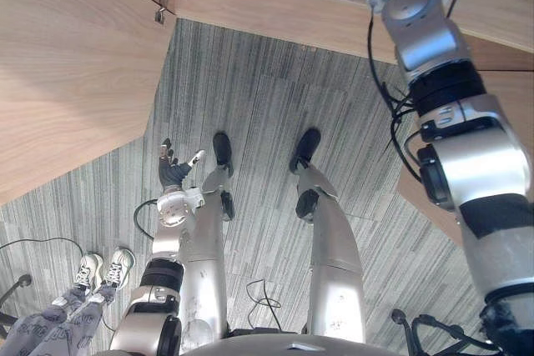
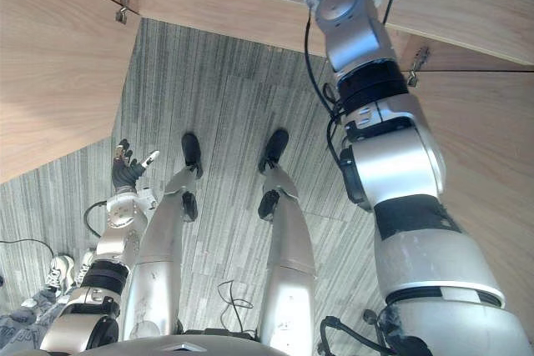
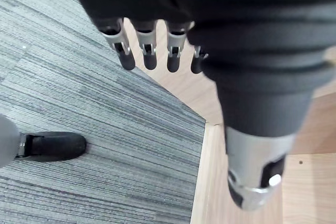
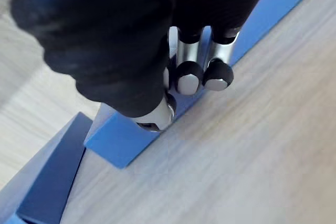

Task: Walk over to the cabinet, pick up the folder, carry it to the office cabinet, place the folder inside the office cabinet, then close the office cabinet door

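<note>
The right hand [image 4: 190,64] has its fingers and thumb curled round the upright blue folder [image 4: 123,142], which stands on the cabinet's pale wooden shelf [image 4: 252,150] with a darker blue thing [image 4: 47,184] just beside it. This looks like the grasp on the shelf, though lifting out or setting down I cannot tell. The next move calls for a firm pinch and clearing the cabinet panel [image 1: 67,81], while the left hand [image 1: 171,171] hangs low, fingers relaxed and empty.
</note>
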`<state>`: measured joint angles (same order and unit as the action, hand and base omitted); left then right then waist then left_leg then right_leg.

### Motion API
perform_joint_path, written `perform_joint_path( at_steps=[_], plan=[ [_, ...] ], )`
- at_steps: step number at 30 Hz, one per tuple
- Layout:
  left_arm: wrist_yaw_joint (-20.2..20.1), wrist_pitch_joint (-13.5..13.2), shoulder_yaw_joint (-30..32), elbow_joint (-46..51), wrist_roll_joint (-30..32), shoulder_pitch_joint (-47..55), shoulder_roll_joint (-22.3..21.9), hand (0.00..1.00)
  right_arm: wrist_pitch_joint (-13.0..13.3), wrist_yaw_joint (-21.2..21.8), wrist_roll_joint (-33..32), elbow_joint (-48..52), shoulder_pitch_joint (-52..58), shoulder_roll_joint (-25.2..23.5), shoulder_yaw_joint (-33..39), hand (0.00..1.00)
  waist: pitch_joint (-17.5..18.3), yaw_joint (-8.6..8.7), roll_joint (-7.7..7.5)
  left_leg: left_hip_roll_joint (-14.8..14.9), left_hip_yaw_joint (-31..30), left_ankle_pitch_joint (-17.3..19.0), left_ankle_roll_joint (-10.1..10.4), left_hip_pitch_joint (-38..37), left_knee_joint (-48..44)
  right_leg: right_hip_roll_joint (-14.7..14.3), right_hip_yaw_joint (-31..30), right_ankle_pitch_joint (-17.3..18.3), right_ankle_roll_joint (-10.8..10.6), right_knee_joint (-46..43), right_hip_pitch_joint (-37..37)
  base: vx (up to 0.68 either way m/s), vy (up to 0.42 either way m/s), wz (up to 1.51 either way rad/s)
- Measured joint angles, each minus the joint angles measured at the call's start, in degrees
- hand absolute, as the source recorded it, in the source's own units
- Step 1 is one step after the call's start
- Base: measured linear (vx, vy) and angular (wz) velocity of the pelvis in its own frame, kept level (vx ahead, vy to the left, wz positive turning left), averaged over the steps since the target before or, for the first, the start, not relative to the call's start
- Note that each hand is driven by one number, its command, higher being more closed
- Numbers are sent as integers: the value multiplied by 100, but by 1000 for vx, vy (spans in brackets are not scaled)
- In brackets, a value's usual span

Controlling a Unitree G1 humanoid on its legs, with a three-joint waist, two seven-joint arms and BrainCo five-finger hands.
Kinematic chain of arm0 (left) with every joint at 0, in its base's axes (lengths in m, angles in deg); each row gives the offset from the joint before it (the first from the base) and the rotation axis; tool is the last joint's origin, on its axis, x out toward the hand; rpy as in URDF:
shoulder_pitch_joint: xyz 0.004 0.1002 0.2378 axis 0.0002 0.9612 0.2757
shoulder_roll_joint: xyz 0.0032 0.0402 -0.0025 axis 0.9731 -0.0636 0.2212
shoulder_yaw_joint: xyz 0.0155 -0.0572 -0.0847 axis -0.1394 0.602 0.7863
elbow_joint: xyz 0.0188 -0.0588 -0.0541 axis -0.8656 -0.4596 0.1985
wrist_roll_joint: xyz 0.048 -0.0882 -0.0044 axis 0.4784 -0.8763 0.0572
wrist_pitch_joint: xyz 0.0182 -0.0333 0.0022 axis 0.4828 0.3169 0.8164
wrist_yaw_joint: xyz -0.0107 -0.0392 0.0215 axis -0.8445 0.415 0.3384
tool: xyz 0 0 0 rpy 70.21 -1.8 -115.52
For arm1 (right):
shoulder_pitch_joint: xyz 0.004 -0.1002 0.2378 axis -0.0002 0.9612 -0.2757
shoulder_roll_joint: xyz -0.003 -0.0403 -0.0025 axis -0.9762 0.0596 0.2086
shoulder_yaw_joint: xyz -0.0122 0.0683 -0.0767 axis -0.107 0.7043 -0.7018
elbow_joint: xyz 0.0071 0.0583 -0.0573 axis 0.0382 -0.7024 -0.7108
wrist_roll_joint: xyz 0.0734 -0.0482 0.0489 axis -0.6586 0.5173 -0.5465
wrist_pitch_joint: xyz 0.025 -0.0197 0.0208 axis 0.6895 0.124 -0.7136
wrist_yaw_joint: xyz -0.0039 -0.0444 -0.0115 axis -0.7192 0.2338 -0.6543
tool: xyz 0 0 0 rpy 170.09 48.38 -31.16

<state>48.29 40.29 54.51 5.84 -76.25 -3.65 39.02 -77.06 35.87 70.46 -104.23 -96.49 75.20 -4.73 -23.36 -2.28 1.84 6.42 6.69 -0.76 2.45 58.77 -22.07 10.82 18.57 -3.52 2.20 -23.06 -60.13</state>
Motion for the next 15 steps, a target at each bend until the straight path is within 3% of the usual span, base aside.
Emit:
perform_joint_path(
  at_steps=[7, 15],
  plan=[
    [-72, -3, -4, 147, 1, 29, 7, 0, 165, 145, -351, -106, -66, 136, -12, 100, -7, -4, 6, -30, 136, -280, 8, -96, 359, 62, 13, -5, 8, -15, -98, 3, -16, 8],
    [-83, -3, 35, 154, -3, 26, 10, 0, 186, 223, -690, -114, -224, 205, 16, 100, -12, -9, 8, -10, 165, -312, 2, -101, 301, 48, -19, -53, 54, -26, -100, -1, -3, -1]
  ],
)
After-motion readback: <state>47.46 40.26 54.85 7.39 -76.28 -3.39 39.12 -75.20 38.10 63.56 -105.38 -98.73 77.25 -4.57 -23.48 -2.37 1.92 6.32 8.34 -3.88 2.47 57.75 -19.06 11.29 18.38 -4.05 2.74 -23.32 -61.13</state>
